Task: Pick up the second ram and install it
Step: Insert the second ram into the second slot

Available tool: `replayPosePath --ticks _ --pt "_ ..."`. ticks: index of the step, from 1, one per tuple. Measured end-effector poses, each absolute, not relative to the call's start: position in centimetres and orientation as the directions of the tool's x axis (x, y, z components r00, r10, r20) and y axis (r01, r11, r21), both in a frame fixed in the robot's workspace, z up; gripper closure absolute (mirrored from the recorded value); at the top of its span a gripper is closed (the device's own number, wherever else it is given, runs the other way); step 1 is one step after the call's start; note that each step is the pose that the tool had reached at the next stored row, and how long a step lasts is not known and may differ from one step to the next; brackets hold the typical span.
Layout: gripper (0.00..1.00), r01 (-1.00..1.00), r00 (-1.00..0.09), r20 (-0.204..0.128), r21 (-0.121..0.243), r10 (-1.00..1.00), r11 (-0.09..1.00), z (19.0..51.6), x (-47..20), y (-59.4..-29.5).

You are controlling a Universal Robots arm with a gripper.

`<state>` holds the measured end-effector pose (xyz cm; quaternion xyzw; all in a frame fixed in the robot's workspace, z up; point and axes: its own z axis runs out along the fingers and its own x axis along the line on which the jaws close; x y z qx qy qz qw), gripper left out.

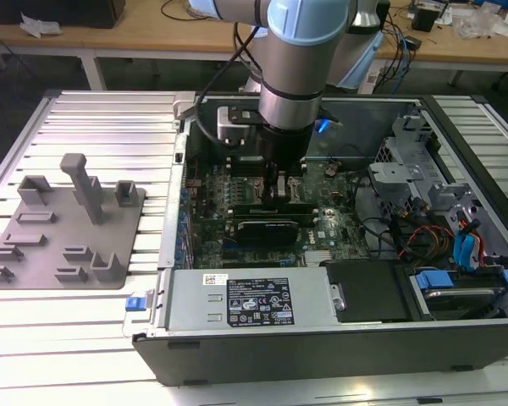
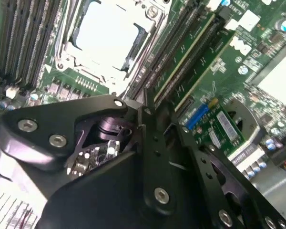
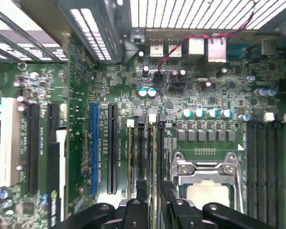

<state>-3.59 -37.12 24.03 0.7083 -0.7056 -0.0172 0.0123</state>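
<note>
Down by the slots [image 3: 143, 152], my claw [image 3: 152, 210] is part open over the ram [image 3: 152, 157], which I think could jam if tilted.

A green motherboard [image 3: 200, 90] studded with silver-topped capacitors [image 3: 206, 113] fills the black computer case [image 1: 322, 347]. Beside the case, a grey fixture plate [image 1: 63, 233] rests on a white ribbed table [image 1: 93, 135]. A blue slot [image 3: 94, 148] runs beside black ones on the board.

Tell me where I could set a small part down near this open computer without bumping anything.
The ribbed table is bare behind the grey fixture plate and along its near edge in front of the case. Inside the case it is crowded: the hand sits over the motherboard.
</note>
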Motion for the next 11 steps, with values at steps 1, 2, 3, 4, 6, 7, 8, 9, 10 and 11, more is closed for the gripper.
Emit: replayPosePath --ticks 1,2,3,4,6,7,8,9,10,11 --pt "0.76 -0.999 0.004 -0.007 0.042 -1.000 -0.004 24.5 -3.6 -37.1" --pt "0.76 -0.999 0.004 -0.007 0.042 -1.000 -0.004 25.1 -3.6 -37.1" --pt "0.76 -0.999 0.004 -0.007 0.042 -1.000 -0.004 25.3 -3.6 -37.1" --pt "0.76 -0.999 0.004 -0.007 0.042 -1.000 -0.004 25.3 -3.6 -37.1" --pt "0.76 -0.999 0.004 -0.007 0.040 -1.000 -0.004 25.3 -3.4 -37.1" --pt "0.76 -0.999 0.004 -0.007 0.040 -1.000 -0.004 25.3 -2.9 -37.1" --pt "0.76 -0.999 0.004 -0.007 0.040 -1.000 -0.004 25.3 -2.5 -37.1" --pt "0.76 -0.999 0.004 -0.007 0.040 -1.000 -0.004 25.3 -2.3 -37.1" --pt "0.76 -0.999 0.004 -0.007 0.040 -1.000 -0.004 25.3 -2.2 -37.1" --pt "0.76 -0.999 0.003 -0.007 0.040 -1.000 -0.004 25.3 -2.2 -37.1"
